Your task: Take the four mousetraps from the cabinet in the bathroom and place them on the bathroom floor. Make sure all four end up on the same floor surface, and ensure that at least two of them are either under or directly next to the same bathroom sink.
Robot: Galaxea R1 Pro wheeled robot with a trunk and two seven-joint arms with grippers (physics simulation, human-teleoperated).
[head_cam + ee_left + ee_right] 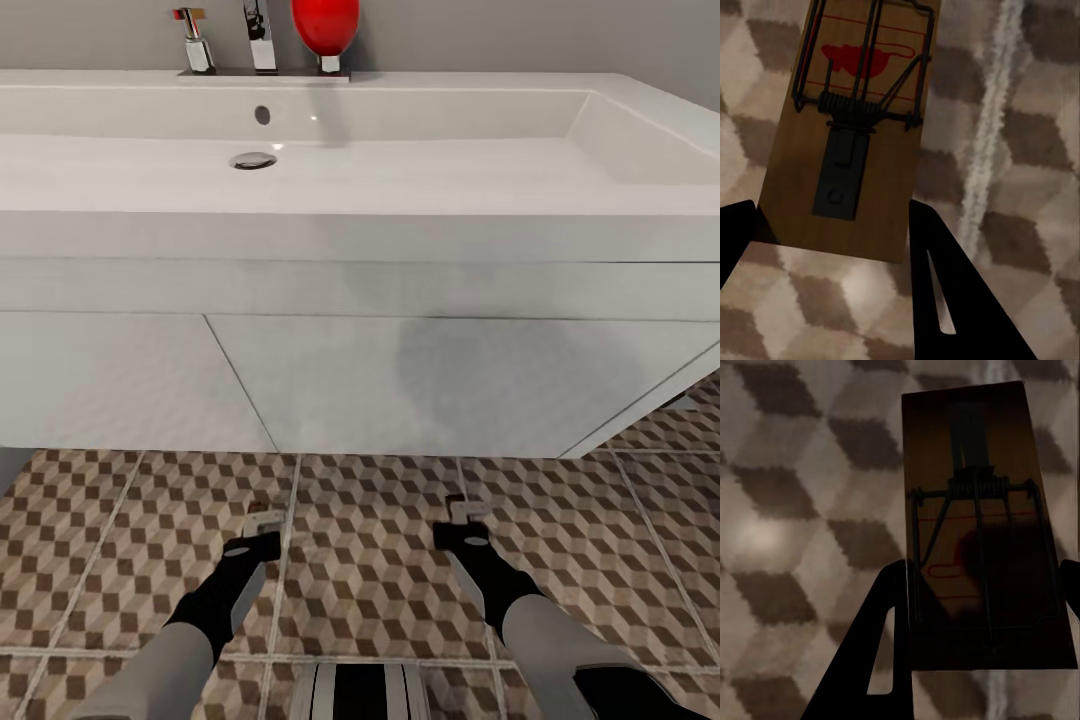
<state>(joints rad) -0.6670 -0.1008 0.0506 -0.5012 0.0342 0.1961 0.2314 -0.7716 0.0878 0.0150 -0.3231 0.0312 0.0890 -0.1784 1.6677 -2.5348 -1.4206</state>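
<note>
A wooden mousetrap (855,127) with a red mouse print sits between the black fingers (945,300) of my left gripper (832,232), which is shut on its end. A second mousetrap (982,532) is held the same way, in shadow, by my right gripper (982,607). From the head camera, the left gripper (262,530) and right gripper (465,522) hang low over the cube-patterned bathroom floor (370,570), just in front of the wide white sink (360,230). The cabinet is in view.
The sink's vanity block overhangs the tiles right ahead, with a chrome tap (260,40) and a red object (325,25) on its back ledge. My own base (360,692) lies at the near edge. More tiled floor (670,430) runs off to the right.
</note>
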